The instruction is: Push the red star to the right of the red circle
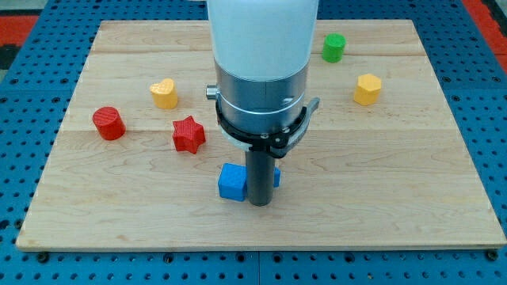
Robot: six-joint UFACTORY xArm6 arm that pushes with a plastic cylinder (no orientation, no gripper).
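The arm carries no jaws. The tip [259, 203] touches the blue block [232, 182]; the red star [188, 134] already sits right of the red circle [108, 123], so only a slight leftward nudge suits.

Red star [188, 134]: flat on board, left of centre. Red circle [108, 123]: upright cylinder, near left edge, apart from star, slightly higher.
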